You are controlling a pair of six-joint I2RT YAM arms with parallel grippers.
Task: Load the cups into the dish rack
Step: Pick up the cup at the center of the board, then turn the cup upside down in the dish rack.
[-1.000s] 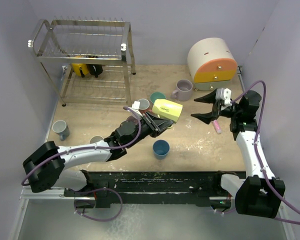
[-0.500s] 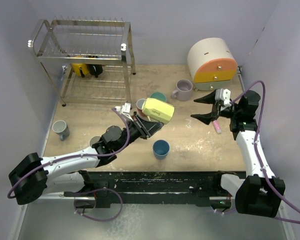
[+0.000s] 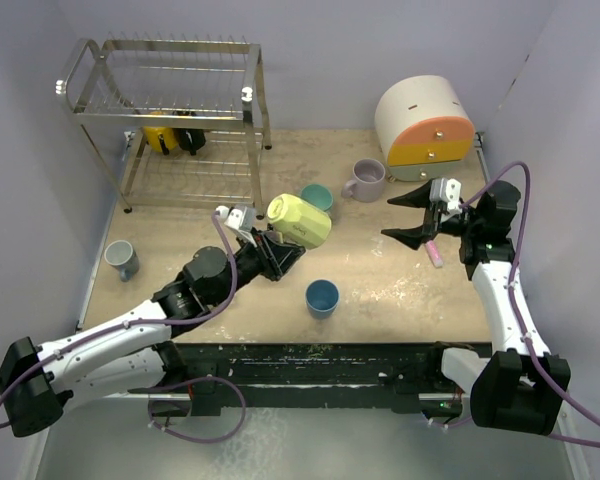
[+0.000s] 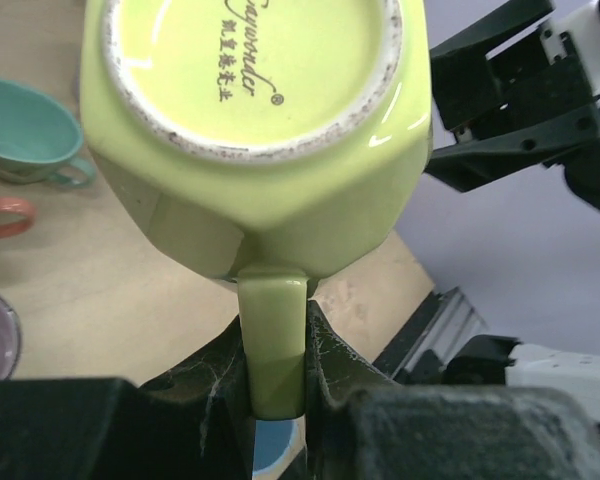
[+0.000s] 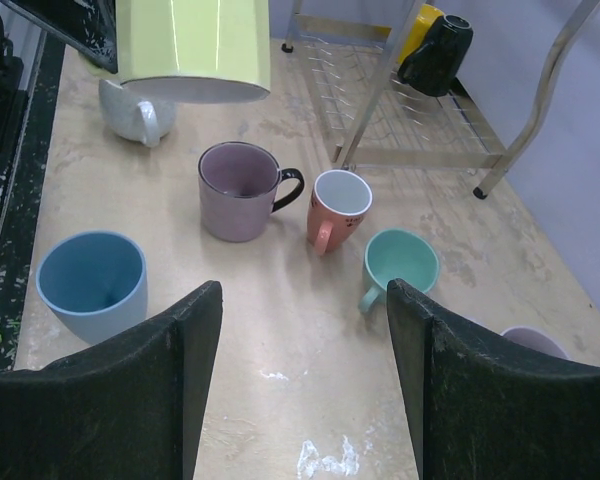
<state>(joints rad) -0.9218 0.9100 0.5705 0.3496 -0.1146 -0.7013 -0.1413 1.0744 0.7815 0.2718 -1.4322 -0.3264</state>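
Note:
My left gripper [image 3: 283, 247] is shut on the handle of a pale green cup [image 3: 300, 221], held in the air on its side above the table's middle; its base fills the left wrist view [image 4: 250, 130]. The dish rack [image 3: 165, 110] stands at the back left with a yellow cup [image 3: 160, 135] and a black cup [image 3: 190, 136] on its lower tier. On the table stand blue [image 3: 322, 297], lavender [image 3: 365, 180], teal [image 5: 400, 262], salmon [image 5: 338, 208], purple [image 5: 238, 190], white [image 5: 135, 110] and grey-blue [image 3: 120, 258] cups. My right gripper [image 3: 412, 215] hangs open and empty at the right.
A cream-and-orange drawer box [image 3: 425, 125] stands at the back right. A small pink stick [image 3: 435, 250] lies below the right gripper. Walls close in on the left, back and right.
The left arm has carried the pale green cup to the left, towards the rack, and turned it. The right arm has not moved.

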